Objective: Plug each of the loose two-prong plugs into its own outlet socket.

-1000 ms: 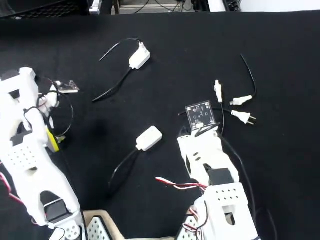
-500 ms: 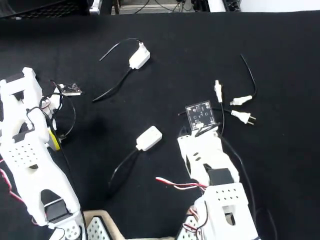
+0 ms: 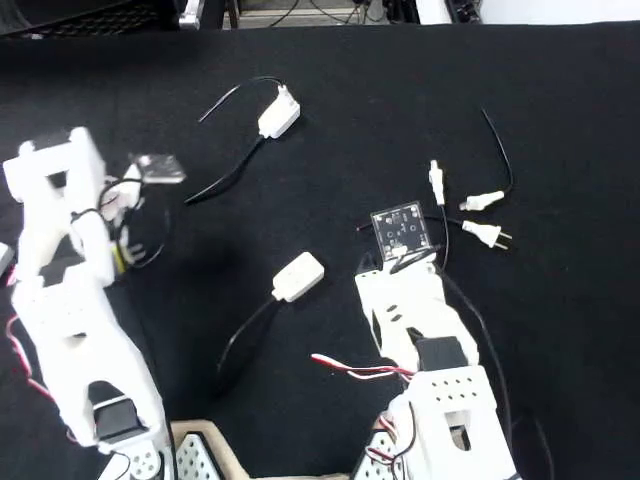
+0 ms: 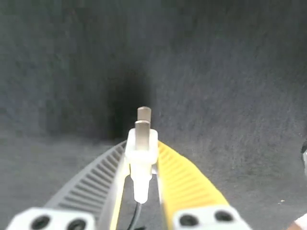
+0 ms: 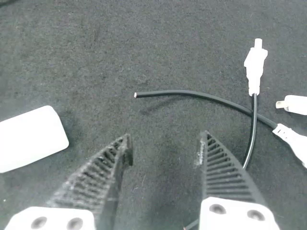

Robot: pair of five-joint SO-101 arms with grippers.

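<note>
Left wrist view shows the left claw (image 4: 142, 147) clamped on a two-prong plug (image 4: 141, 136), while the right claw (image 5: 164, 140) gapes, holding nothing.

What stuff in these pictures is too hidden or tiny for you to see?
High view: the slots on the far outlet and the near outlet are too small to see.
Right wrist view: the near outlet is cut off by the edge.
Left wrist view: the cord of the plug in the left gripper runs off the edge.
</note>
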